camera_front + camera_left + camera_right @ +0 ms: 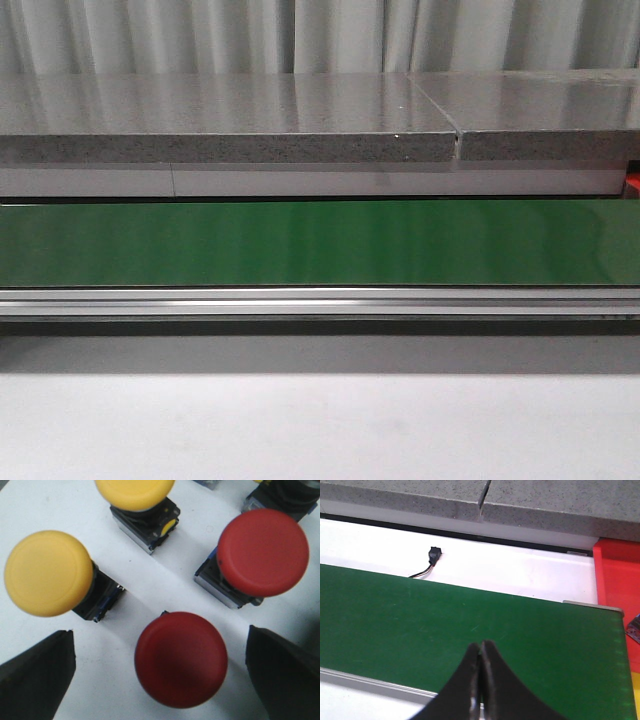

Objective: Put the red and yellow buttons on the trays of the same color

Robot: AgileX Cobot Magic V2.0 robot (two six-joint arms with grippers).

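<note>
- The left claw (160, 675) was spread wide, its 2 dark fingers (37, 677) either side of a red button (181, 658) standing on the white bench (45, 505), gripping nothing
- Around it stood 2 yellow buttons (47, 572) and a second red button (262, 552)
- The right claw (481, 685) was clenched tight on nothing, above the green conveyor belt (420, 625)
- A red tray (617, 595) lay just beyond the belt's end
</note>
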